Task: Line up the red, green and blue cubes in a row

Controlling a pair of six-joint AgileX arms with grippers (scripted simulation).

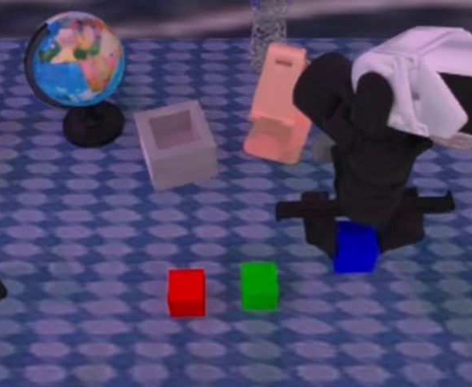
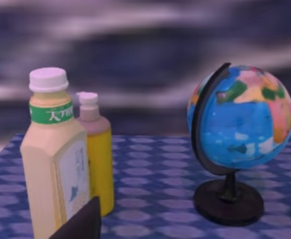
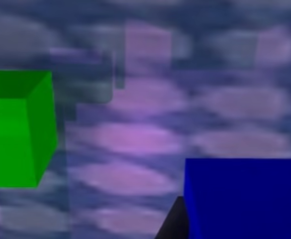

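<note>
Right of the small matte green cube (image 1: pixel 259 285) and a little farther back, my right gripper (image 1: pixel 355 234) seems closed on the deep blue cube (image 1: pixel 357 247); releasing there leaves it out of line with the bright red cube (image 1: pixel 186 292).

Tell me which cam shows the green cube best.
Top view: the whole green cube sits unobstructed between the red cube and blue cube. The right wrist view shows it large but cut off at the frame edge. The left wrist view doesn't show it.
</note>
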